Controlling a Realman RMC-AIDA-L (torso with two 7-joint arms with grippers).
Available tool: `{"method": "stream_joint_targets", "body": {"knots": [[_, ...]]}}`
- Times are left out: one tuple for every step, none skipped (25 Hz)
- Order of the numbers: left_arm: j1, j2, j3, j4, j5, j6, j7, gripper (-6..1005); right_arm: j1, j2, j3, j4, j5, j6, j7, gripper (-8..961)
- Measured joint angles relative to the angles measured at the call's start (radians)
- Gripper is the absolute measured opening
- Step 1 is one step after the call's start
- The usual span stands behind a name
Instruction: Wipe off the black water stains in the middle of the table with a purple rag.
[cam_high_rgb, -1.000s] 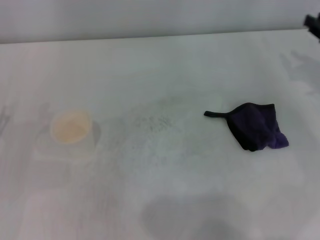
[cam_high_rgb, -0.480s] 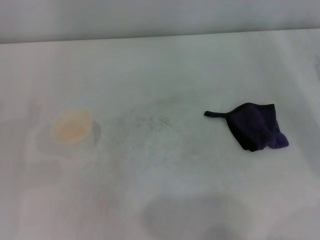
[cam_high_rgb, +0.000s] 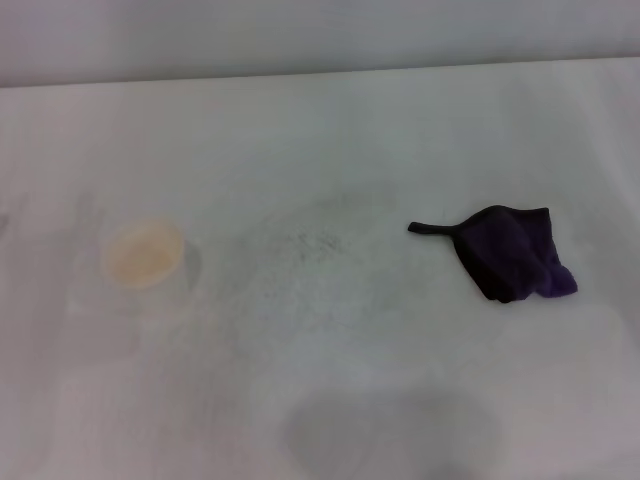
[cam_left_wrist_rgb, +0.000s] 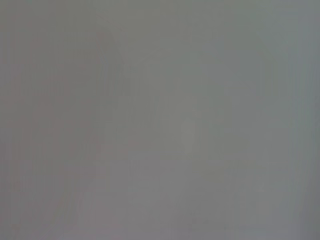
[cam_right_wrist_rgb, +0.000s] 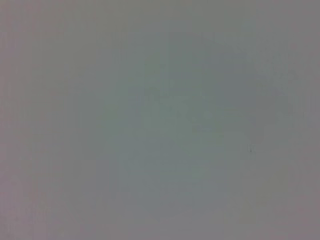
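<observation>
- Tabletop (cam_high_rgb: 330, 130) white; I see neither arm in the head view, and both wrist views show blank grey, so I cannot tell either gripper's state or hold
- Purple rag (cam_high_rgb: 515, 252) lies free, right of centre
- Paper cup (cam_high_rgb: 143, 254) far left; a wide wipe could topple it
- Black water stains (cam_high_rgb: 310, 243) are faint specks mid-table; risk of wiping off-target

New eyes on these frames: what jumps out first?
The purple rag lies crumpled on the right of the white table, its black loop tail pointing toward the middle. A white paper cup stands on the left; between them only faint grey specks show. No gripper is in view.
</observation>
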Motion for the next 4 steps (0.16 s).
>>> {"method": "stream_joint_targets", "body": {"knots": [[0.002, 0.000, 0.000, -0.001, 0.004, 0.001, 0.000, 861, -0.001, 0.000, 0.000, -0.011, 0.008, 0.010, -0.012, 382], [0.003, 0.001, 0.000, -0.001, 0.008, 0.002, 0.000, 861, -0.003, 0.000, 0.000, -0.023, 0.016, 0.022, -0.024, 382], [0.005, 0.001, 0.000, -0.001, 0.014, 0.000, 0.000, 861, -0.003, 0.000, 0.000, -0.029, 0.017, 0.031, -0.028, 382], [0.009, 0.002, 0.001, 0.000, 0.021, -0.008, 0.000, 861, -0.004, 0.000, 0.000, -0.036, 0.018, 0.040, -0.030, 382]]}}
